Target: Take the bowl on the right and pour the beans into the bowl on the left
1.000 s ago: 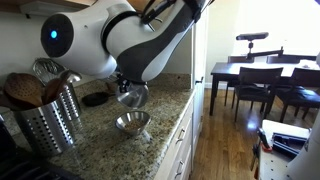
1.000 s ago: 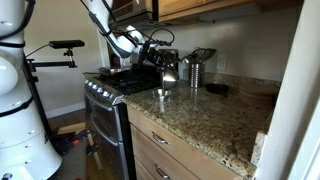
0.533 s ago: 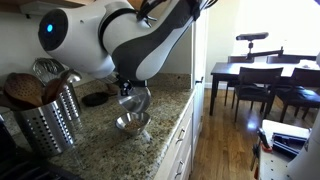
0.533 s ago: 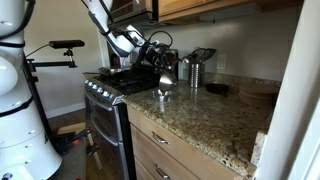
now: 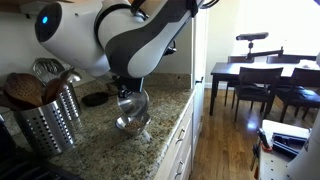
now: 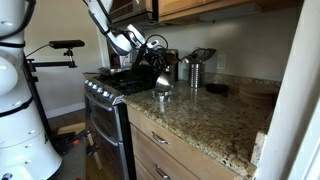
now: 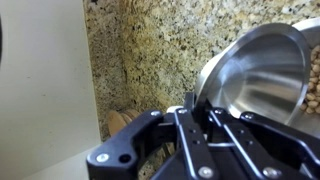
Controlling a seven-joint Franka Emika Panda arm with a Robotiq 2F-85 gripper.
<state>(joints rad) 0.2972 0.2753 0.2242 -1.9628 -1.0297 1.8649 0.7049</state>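
Observation:
My gripper (image 5: 124, 89) is shut on the rim of a shiny steel bowl (image 5: 134, 99) and holds it tipped, just above a second steel bowl (image 5: 131, 125) that stands on the granite counter (image 5: 100, 145). Both bowls show in the other exterior view too: the held bowl (image 6: 163, 80) over the counter bowl (image 6: 162, 96). In the wrist view my gripper (image 7: 195, 100) clamps the held bowl (image 7: 255, 70), whose visible inside looks bare. Tan beans (image 7: 314, 88) show at the right edge, beyond its rim. The held bowl hides a little of the lower bowl.
A perforated steel utensil holder (image 5: 48, 118) with wooden spoons stands on the counter nearby. A stove (image 6: 108, 88) adjoins the counter. A steel canister (image 6: 196, 68) stands behind the bowls. The counter's front edge (image 5: 175, 125) is close. A dining table (image 5: 255, 72) stands across the room.
The held bowl has come down and tipped further, from well above the counter bowl to just over it. The counter bowl has not moved.

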